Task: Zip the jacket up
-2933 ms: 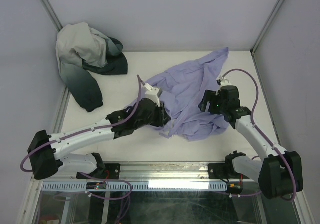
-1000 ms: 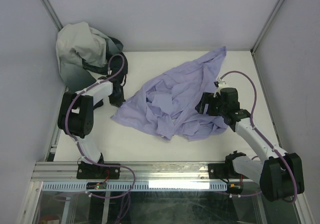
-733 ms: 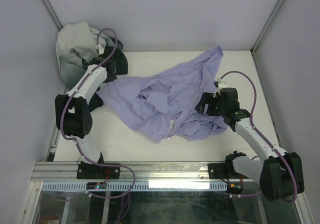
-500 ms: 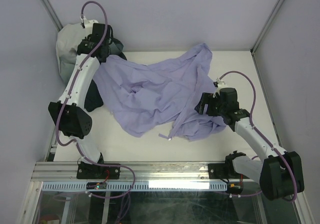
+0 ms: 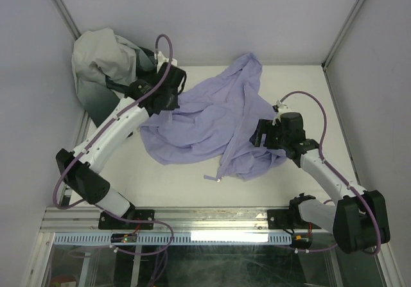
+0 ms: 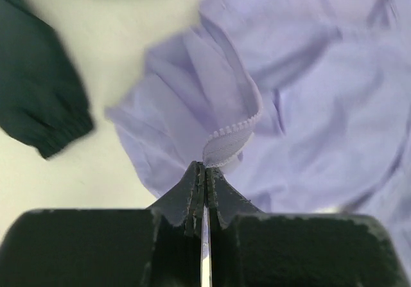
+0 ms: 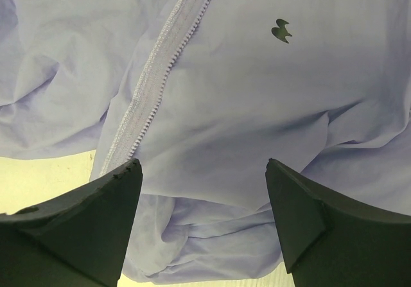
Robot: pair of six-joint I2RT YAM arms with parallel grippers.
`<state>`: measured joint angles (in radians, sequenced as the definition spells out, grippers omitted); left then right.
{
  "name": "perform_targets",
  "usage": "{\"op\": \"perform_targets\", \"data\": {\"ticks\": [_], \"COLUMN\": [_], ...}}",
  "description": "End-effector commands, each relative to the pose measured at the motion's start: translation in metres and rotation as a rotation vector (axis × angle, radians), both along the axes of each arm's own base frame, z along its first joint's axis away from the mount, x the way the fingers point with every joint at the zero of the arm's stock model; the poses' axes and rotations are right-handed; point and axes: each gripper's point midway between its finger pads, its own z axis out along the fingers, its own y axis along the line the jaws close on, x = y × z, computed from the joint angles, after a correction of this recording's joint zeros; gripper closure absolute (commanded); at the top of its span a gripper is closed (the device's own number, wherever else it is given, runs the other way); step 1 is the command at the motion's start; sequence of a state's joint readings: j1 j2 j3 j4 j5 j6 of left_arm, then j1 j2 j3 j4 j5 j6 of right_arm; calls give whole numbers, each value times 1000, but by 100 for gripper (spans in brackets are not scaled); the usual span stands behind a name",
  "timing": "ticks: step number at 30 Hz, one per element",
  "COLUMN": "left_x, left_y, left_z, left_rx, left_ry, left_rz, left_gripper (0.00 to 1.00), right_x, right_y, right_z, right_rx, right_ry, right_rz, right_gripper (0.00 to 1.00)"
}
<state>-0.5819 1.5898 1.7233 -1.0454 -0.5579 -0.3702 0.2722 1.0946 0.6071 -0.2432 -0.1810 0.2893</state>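
Lavender jacket (image 5: 205, 117) is sprawled rumpled and unzipped across the middle of the table (image 5: 302, 81), just clear of the white-and-dark-green garment (image 5: 103, 62) heaped in the far left corner. The left gripper (image 6: 204, 166) is clamped tight on a folded bit of the front edge; you can see the zipper teeth (image 6: 234, 131) curling out just past its tips. From above, that pinch sits at the jacket's far left side.

The right gripper (image 7: 202, 165) has its jaws spread wide with nothing in them; it hangs just over the right half of the jacket, with the other zipper tape (image 7: 151, 85) running down toward one fingertip and a small dark logo (image 7: 280, 30) further up the panel.

My read: this is the sorting-out stage, finding both front edges and getting them laid flat; no zipping has begun, and I can't make out the slider anywhere. The next move calls for the right one to drop and pinch that tape low near the hem; then the two bottom ends need bringing together without the floppy fabric folding over itself.
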Motion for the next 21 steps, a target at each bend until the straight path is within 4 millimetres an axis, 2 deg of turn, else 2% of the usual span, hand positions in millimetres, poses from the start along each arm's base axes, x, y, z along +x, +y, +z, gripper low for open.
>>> {"op": "perform_targets", "data": {"ticks": [1, 5, 6, 9, 10, 12, 14, 16, 18, 21], "left_x": [-62, -133, -151, -194, -201, -209, -206, -200, -195, -179], "left_y": [-71, -151, -166, -211, -222, -229, -228, -226, -223, -207], "left_z": [-7, -42, -40, -55, -75, -92, -98, -91, -78, -59], "left_rx": [-285, -427, -483, -580, -568, -560, -545, -554, -565, -569], "left_ry": [86, 237, 242, 316, 361, 401, 392, 339, 281, 185], "left_rz": [-200, -417, -468, -600, -619, -638, -625, -624, -639, -602], "left_gripper": [100, 100, 100, 100, 100, 96, 85, 68, 59, 51], "right_x": [12, 12, 12, 13, 13, 13, 12, 12, 13, 15], "right_y": [2, 2, 2, 1, 2, 4, 6, 8, 11, 20], "right_z": [8, 9, 10, 9, 7, 6, 6, 11, 16, 26], "right_rx": [-1, -6, -7, -11, -10, -7, -5, 1, 6, 17], "right_ry": [-56, -55, -60, -61, -55, -45, -45, -61, -79, -93], "right_rz": [-3, -3, -5, -10, -8, 2, 10, 19, 34, 65], "right_gripper": [20, 20, 20, 20, 20, 20, 21, 21, 20, 21]}}
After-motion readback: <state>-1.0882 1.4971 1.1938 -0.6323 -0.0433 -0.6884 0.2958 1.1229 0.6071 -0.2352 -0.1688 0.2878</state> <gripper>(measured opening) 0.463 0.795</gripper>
